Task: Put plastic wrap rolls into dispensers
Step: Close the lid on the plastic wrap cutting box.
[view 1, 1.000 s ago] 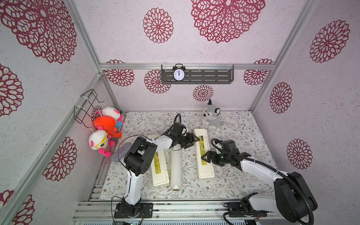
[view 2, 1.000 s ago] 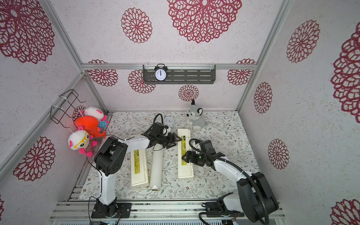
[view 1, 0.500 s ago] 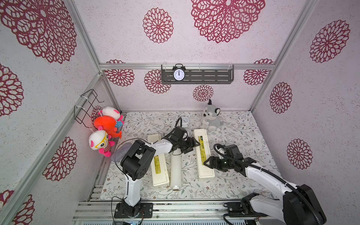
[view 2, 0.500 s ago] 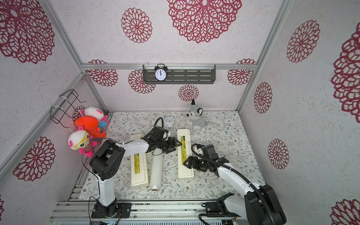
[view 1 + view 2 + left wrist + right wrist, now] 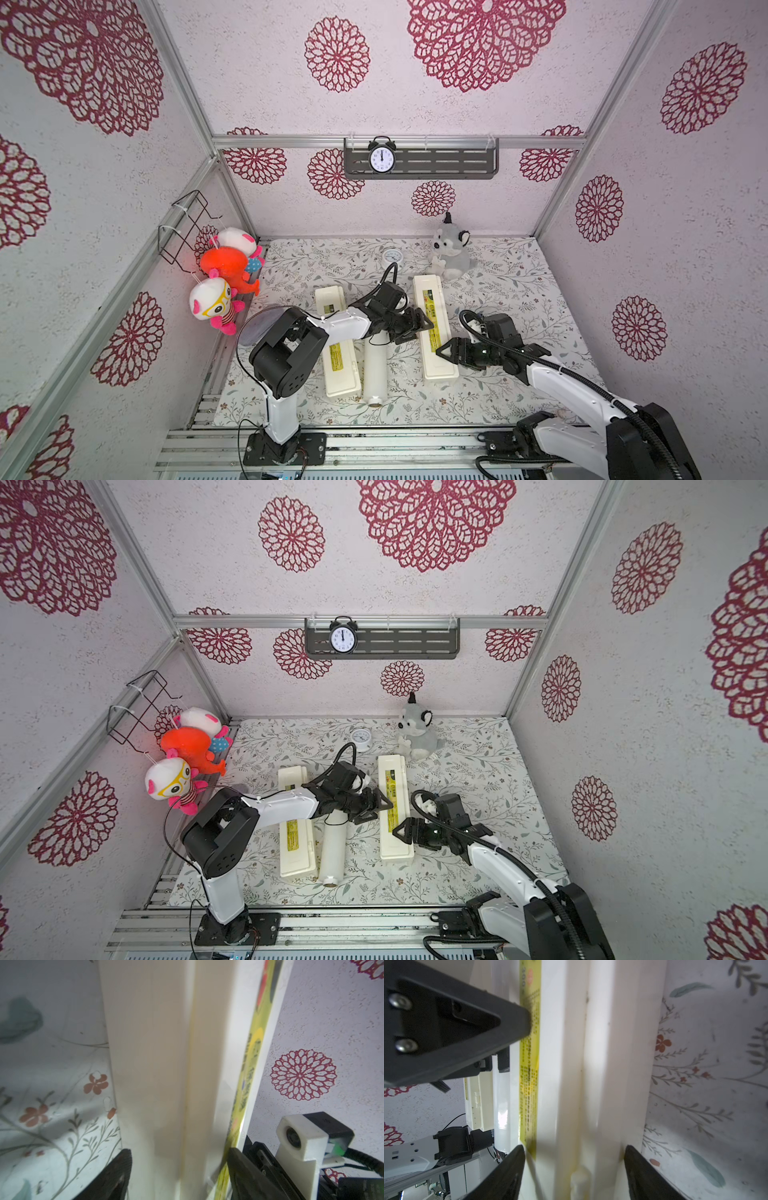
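Note:
Two cream dispensers lie lengthwise on the floral mat, both with lids down. A white plastic wrap roll (image 5: pixel 375 370) (image 5: pixel 332 848) lies between them, touched by neither gripper. My left gripper (image 5: pixel 420 331) (image 5: pixel 379 811) (image 5: pixel 179 1159) reaches over the roll and is open over the middle of the right dispenser (image 5: pixel 436 365) (image 5: pixel 395 850) (image 5: pixel 166 1064) (image 5: pixel 571 1064). One finger is on the yellow-green label and one is low by the mat. My right gripper (image 5: pixel 445 356) (image 5: pixel 402 836) (image 5: pixel 573 1153) is open over the same box nearer its front end. The left dispenser (image 5: pixel 338 374) (image 5: pixel 296 850) lies alone.
A grey plush wolf (image 5: pixel 451 251) and a small round dial (image 5: pixel 390 255) sit at the back of the mat. Plush toys (image 5: pixel 224 282) hang on the left wall by a wire basket. A clear round disc (image 5: pixel 259 328) lies at the mat's left edge. A clock (image 5: pixel 381 160) stands on the back shelf.
My left gripper has moved nearer along the right dispenser. My right gripper has slid toward the box's front end and narrowed its jaws over it.

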